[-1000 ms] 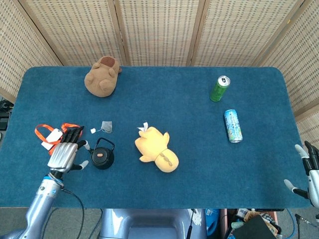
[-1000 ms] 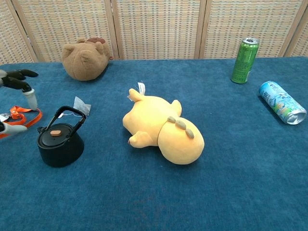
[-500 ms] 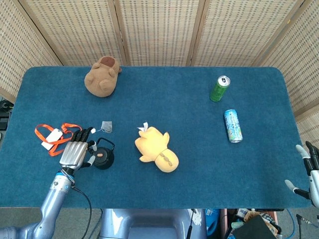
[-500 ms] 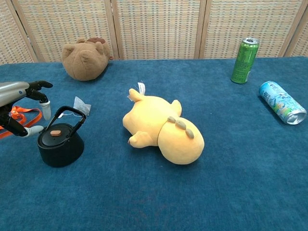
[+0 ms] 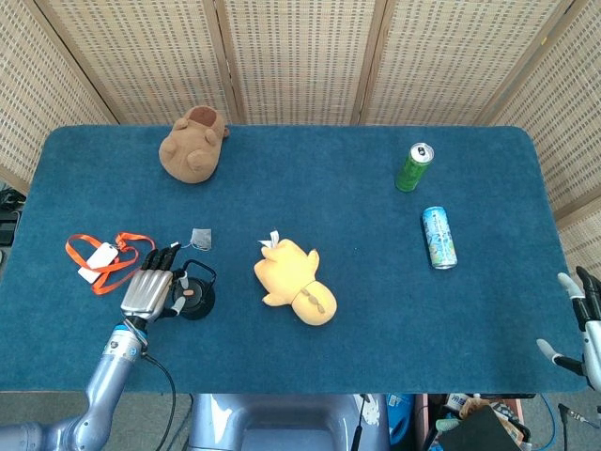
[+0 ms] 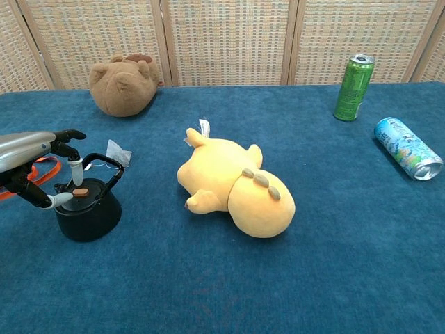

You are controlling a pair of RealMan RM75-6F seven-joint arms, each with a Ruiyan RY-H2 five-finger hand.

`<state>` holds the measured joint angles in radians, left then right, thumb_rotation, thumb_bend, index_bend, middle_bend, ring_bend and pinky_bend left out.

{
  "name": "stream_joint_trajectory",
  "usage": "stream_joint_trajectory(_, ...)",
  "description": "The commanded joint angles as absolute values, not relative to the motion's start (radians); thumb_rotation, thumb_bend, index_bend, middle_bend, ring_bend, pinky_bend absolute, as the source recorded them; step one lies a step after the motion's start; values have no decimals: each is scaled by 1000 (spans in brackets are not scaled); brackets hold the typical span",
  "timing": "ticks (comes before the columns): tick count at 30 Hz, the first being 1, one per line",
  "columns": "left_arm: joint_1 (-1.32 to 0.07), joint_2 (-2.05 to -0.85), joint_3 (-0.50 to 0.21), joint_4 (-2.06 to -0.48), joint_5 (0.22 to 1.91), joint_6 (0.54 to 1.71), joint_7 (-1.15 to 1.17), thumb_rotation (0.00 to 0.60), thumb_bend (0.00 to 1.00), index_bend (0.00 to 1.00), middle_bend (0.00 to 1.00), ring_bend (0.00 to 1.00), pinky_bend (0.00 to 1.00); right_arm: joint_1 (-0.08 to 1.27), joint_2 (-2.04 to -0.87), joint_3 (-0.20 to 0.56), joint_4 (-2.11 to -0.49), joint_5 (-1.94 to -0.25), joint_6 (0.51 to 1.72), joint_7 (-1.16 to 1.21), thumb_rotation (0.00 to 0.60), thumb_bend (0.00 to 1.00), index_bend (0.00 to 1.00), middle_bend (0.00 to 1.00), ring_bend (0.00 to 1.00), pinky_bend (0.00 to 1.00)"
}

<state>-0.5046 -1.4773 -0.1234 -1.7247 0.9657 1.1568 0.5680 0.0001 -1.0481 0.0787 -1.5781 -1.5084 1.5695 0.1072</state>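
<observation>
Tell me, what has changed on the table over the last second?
The left hand slid rightward from the orange strap to the black kettle; its fingers now hover spread over the lid, gripping nothing yet. The right hand, yellow plush, brown plush and both cans stayed put.
</observation>
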Motion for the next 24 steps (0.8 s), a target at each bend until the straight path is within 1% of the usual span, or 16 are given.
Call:
stream_joint_trajectory(1, -508, -1481, -123, -1722, 962, 1159, 572, 600, 380, 485, 0, 0, 0, 1, -1047, 79, -1577, -1507, 1568, 110, 600, 0, 0, 0, 0, 0)
stream_joint_trajectory(11, -531, -1505, -118, -1703, 913, 1141, 595, 600, 380, 493, 0, 0, 0, -1, -1043, 82, -1574, -1505, 1570, 128, 600, 0, 0, 0, 0, 0)
stream_joint_trajectory(18, -533, -1503, -116, -1710, 918, 1157, 588, 600, 426, 567, 0, 0, 0, -2, -1043, 82, -1571, -1505, 1571, 132, 600, 0, 0, 0, 0, 0)
stream_joint_trajectory(24, -523, -1474, -117, -1749, 957, 1176, 548, 600, 430, 576, 0, 0, 0, -2, -1043, 82, -1571, -1506, 1572, 132, 600, 0, 0, 0, 0, 0)
